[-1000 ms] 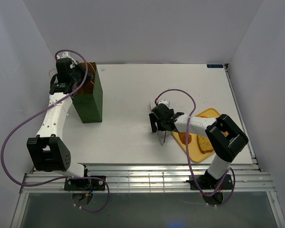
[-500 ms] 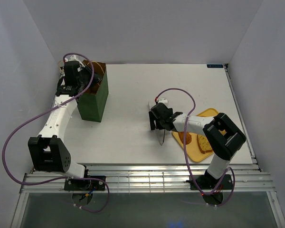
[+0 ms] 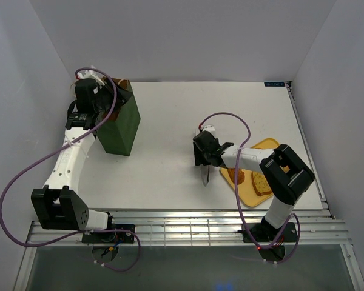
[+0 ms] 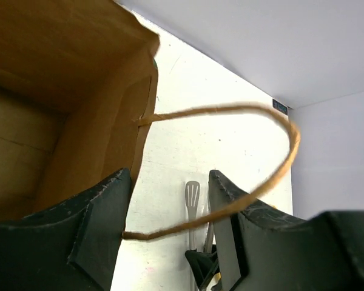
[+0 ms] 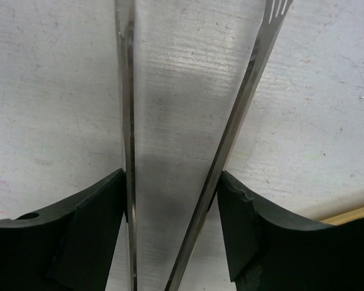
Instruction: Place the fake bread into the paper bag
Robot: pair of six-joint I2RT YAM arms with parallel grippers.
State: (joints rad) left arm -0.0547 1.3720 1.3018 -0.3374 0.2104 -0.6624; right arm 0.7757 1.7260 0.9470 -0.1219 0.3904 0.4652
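Two bread pieces, a round brown bun (image 3: 235,176) and a speckled slice (image 3: 262,183), lie on the yellow tray (image 3: 268,145) at the right of the table (image 3: 170,115), well apart from the paper bag (image 3: 120,127), which stands at the far left with its mouth open and no bread visible inside. None of the bread is bagged yet, so the work looks to be at its opening step: fetching the tool. The right gripper (image 5: 171,176) is down over the metal tongs (image 5: 126,91), which lie on the table just beside the tray, and its fingers (image 5: 97,230) are closing toward the outer face of each tong arm, not yet gripping the pair. The left gripper (image 4: 170,182) hovers at the bag's rim with its jaws apart and holding nothing. A pale cord handle (image 4: 255,109) loops loosely across the gap without being pinched. The next move, by this reading, calls for gripping and lifting the tongs squarely so that neither arm slips from the pads, then swinging them over the tray to pinch one piece, while the bag's mouth must stay open and upright to receive it. Counted in view: two arms, two grippers, one bag, one pair of tongs, one tray and two pieces of bread. Whether the right arm hides a third piece on the tray cannot be told.
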